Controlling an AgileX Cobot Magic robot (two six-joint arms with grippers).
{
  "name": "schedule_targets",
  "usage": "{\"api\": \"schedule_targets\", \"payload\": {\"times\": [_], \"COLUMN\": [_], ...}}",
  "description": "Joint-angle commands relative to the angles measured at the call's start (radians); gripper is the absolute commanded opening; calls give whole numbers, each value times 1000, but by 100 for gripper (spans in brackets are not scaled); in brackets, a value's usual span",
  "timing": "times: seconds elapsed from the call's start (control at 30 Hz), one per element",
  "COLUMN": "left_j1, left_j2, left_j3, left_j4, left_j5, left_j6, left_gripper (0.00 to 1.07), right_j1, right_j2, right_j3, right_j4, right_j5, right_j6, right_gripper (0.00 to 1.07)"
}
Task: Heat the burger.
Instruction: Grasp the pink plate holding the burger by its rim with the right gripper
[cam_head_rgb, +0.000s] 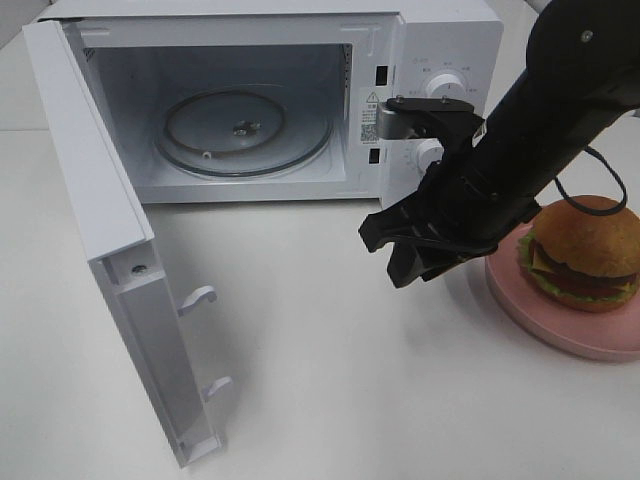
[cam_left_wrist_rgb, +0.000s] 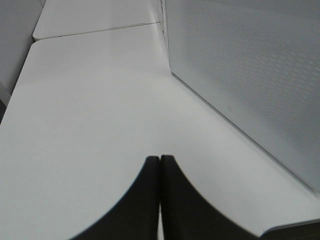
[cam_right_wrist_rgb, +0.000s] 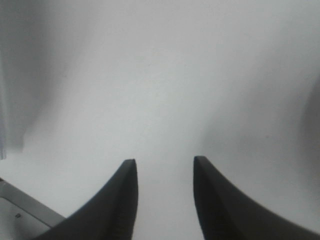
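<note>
The burger (cam_head_rgb: 582, 252), with a glossy brown bun, lettuce, cheese and tomato, rests on a pink plate (cam_head_rgb: 560, 322) at the right of the table. My right gripper (cam_head_rgb: 390, 255) hangs above the table just left of the plate, in front of the microwave's control panel. Its fingers stand apart with nothing between them, as the right wrist view (cam_right_wrist_rgb: 164, 165) also shows. The microwave (cam_head_rgb: 270, 100) stands at the back with its door (cam_head_rgb: 110, 250) swung wide open and the glass turntable (cam_head_rgb: 242, 132) bare. My left gripper (cam_left_wrist_rgb: 160, 159) is shut and empty beside the microwave's perforated side wall.
The open door sticks out toward the front left of the table. Two control knobs (cam_head_rgb: 445, 88) sit on the microwave's right panel behind the right arm. The left arm is outside the overhead view.
</note>
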Motion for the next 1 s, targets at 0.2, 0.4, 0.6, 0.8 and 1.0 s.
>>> {"api": "schedule_targets", "payload": {"times": [0.2,0.4,0.6,0.8,1.0], "left_j1": [5,5,5,5,5], "left_j2": [-23,-23,-23,-23,-23], "left_j3": [3,3,3,3,3], "left_j4": [-4,-4,-4,-4,-4], "left_j5": [-15,-15,-15,-15,-15], "left_j6": [-1,-1,-1,-1,-1], "left_gripper": [0,0,0,0,0], "right_j1": [-4,-4,-4,-4,-4], "right_j2": [-9,-8,15,83,150], "right_j3": [-6,-6,-6,-6,-6], "right_j4": [-41,-176,-319,-336,-483], "right_j5": [29,29,48,67,69], "right_j6": [-31,12,125,173,327], "right_gripper": [73,76,76,76,75]}}
